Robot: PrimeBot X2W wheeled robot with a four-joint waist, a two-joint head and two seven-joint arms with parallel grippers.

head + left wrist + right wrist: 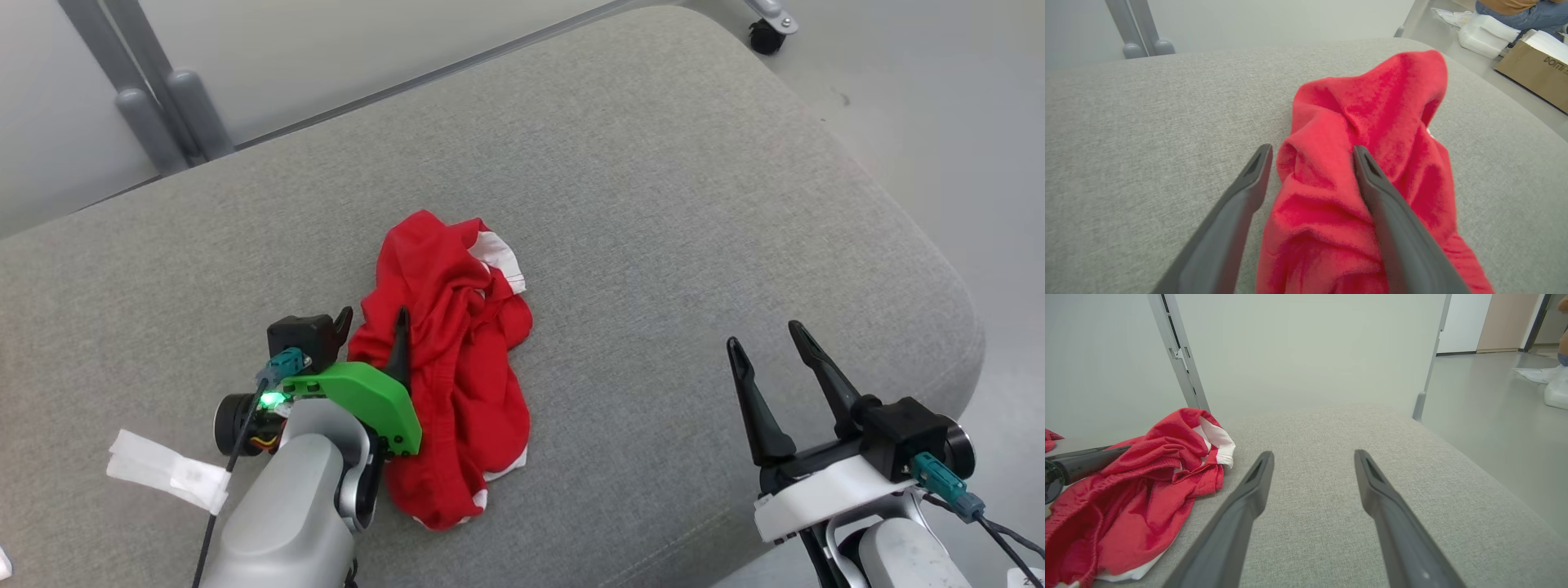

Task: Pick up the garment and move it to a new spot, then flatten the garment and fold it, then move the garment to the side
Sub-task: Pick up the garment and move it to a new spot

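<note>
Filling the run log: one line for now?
left gripper: open, straddling garment | right gripper: open, aside | garment: crumpled on cushion

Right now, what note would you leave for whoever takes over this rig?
Left gripper: open, fingers straddling a fold of the red garment, not gripping it.
Right gripper: open, empty, over bare grey cushion to the garment's right.
Garment: crumpled heap mid-cushion.
Done: nothing flattened or folded; first move cannot be judged.
To do: flatten, fold, move aside.

A bare test room or lab: plain pale wall (1310, 355) and metal posts (1179, 359) beyond the jaws, smooth grey floor (1486, 416) to their right, a cardboard box (1529, 71), a caster (766, 37).
</note>
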